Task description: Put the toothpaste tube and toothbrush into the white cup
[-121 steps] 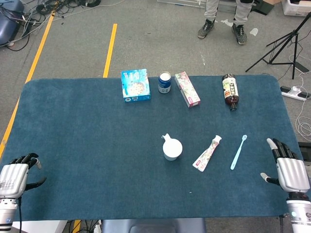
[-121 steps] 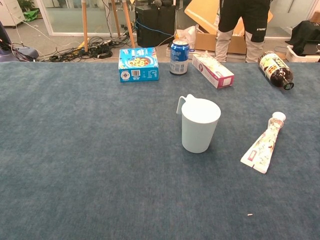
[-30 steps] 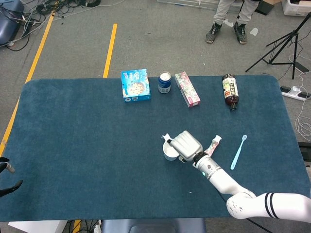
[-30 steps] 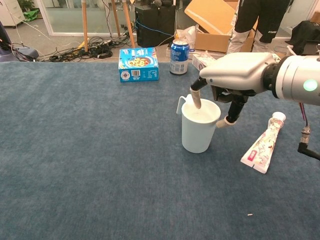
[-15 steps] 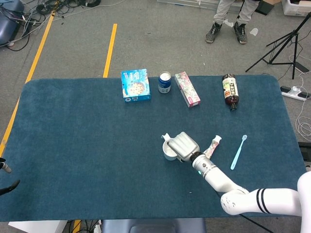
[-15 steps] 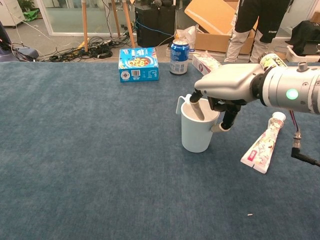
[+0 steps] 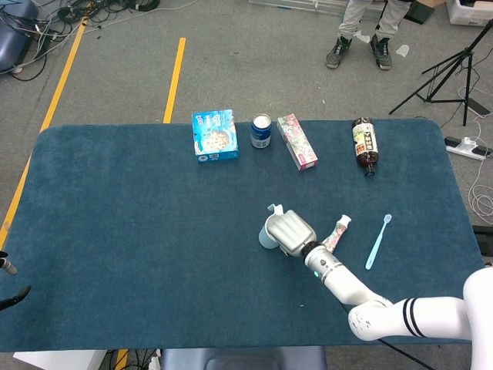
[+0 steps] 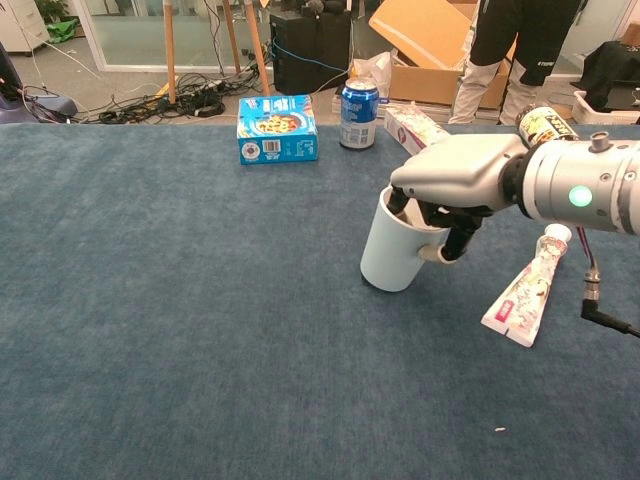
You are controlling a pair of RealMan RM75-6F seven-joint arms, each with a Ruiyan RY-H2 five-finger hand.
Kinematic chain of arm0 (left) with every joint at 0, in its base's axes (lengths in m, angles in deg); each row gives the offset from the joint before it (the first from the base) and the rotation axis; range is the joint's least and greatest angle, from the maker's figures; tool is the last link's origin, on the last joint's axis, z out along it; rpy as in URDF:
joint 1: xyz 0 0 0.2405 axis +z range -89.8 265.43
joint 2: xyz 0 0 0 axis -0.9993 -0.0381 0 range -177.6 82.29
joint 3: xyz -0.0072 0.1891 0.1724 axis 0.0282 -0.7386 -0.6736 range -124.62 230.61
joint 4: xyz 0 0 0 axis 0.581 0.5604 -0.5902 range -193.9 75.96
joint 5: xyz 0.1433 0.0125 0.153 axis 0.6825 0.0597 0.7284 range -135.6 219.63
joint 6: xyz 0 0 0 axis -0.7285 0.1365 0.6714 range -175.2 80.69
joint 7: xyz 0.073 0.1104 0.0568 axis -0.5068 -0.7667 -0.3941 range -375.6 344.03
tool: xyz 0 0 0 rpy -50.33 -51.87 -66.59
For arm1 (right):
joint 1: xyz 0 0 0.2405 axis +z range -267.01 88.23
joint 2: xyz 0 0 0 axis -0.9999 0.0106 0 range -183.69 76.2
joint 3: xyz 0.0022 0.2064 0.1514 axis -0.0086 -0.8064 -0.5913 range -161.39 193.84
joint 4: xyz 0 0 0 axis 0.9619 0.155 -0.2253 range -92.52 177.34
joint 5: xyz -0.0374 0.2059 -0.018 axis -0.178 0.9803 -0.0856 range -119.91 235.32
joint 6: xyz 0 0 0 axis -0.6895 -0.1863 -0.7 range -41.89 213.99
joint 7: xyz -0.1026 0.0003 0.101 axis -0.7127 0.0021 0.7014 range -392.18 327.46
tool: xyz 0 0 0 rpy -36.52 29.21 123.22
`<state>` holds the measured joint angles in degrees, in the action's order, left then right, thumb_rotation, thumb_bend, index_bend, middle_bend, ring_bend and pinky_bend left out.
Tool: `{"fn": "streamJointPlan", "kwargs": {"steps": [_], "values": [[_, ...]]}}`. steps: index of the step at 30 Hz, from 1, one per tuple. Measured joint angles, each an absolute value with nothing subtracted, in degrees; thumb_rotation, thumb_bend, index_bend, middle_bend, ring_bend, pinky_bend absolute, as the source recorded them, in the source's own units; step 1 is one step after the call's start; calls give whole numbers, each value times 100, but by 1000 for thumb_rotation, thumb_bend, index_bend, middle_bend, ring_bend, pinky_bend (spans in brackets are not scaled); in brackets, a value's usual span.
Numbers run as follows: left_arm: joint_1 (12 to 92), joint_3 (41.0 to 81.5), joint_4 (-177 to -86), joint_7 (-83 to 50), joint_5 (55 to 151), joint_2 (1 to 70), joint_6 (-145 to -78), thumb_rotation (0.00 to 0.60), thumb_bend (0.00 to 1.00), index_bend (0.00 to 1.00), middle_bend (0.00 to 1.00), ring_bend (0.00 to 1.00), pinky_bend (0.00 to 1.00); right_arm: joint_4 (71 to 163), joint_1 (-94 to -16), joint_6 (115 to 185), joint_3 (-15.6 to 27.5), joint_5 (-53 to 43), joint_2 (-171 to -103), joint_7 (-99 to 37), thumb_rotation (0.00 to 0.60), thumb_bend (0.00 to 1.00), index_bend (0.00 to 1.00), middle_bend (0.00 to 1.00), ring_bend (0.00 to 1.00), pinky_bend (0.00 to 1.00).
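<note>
Cup (image 8: pixel 392 255), white, leans over on the blue surface (image 8: pixel 180 330), its base out to the left of the right hand (image 8: pixel 455 180) and its mouth tipped up to the right under the palm. The hand grips the cup at the rim: one finger reaches down inside the mouth while the thumb presses the outer wall, so the cup is pinched between them. In the head view the cup (image 7: pixel 269 229) shows just left of the same hand (image 7: pixel 293 231), with its handle at the upper edge. Far to the left, at the surface's near corner, only dark fingertips of the left hand (image 7: pixel 9 281) show, too little to tell how it is set.

Just right of the right hand lies the toothpaste tube (image 8: pixel 525 290), flat, cap pointing away from the robot, close beside the forearm. Further right of it the light blue toothbrush (image 7: pixel 377 241) lies flat, apart from the tube, visible only in the head view.
</note>
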<state>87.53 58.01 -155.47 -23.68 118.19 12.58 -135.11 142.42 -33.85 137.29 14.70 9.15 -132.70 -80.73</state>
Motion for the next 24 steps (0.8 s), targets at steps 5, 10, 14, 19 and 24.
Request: {"fn": "streamJointPlan", "kwargs": {"steps": [5,10,14,19,24], "values": [[8751,5804,-15535,-2370,11794,1258,-13484,600,106,534,326,359,409,14370,-3379,13869,1501,922,-13160,-8102,600,308,631,1000,1000,1000],[8750,5809,-15528,-2380,11775,1259,-13473,600,106,534,326,359,409,14634,-3393,14081,1554,916,-12969,-8210,600,312,639,1000,1000,1000],[8750,5813,-15516,-2397,11758,1271,-13466,600,106,534,326,359,409,14899,-3423,14287,1636,917,-12793,-8376,600,313,645,1000,1000,1000],[8742,5818,-15507,-2421,11730,1280,-13441,600,105,534,326,359,409,15267,-3462,14503,1781,936,-12583,-8638,600,313,645,1000,1000,1000],[8740,5827,-15493,-2433,11706,1289,-13435,600,106,534,326,359,409,15714,-3547,14652,1995,788,-12352,-8799,600,313,645,1000,1000,1000]]}}
